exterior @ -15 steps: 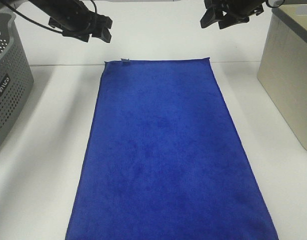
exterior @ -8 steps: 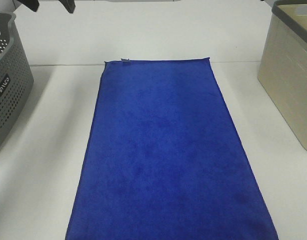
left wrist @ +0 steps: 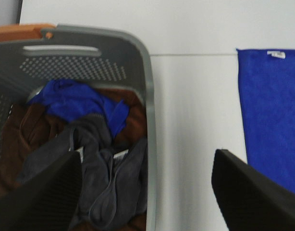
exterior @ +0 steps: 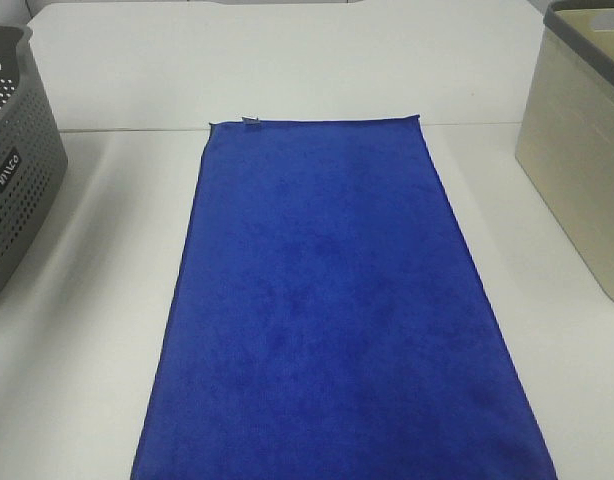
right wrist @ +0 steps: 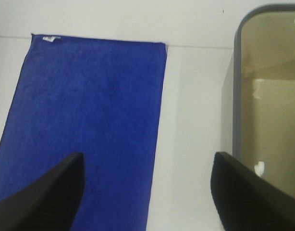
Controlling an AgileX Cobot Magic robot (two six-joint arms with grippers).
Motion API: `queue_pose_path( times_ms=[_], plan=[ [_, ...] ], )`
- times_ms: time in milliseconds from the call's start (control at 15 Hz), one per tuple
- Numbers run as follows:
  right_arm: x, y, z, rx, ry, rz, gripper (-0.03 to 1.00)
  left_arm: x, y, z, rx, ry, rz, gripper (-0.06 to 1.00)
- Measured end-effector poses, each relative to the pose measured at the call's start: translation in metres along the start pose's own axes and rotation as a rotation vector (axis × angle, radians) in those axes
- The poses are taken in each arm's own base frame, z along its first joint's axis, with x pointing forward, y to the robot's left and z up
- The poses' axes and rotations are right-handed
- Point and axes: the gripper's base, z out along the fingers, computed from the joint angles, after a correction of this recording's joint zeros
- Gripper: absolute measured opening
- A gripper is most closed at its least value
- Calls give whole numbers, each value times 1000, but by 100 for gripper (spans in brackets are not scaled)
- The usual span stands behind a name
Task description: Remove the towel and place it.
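Left wrist view: left gripper (left wrist: 146, 192) spread above grey basket (left wrist: 148, 96).

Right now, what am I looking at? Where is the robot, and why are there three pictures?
It's a robot with two arms. One camera looks down from high up and sees a blue towel spread flat on a white table, between a grey basket and a beige basket. The other two cameras ride on the robot's wrists. The dark shapes there are the left gripper and right gripper, both open and holding nothing. The grey basket has crumpled cloths inside.
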Motion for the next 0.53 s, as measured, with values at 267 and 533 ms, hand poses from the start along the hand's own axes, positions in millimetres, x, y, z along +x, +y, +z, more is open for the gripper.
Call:
queue_pose_path(
  times_ms=[267, 533],
  plan=[
    [109, 7, -67, 13, -2, -4, 73, 89, 10, -61, -19, 97, -1, 69],
    [200, 9, -102, 44, -82, -20, 73, 192, 19, -115, -29, 86, -13, 69]
  ],
)
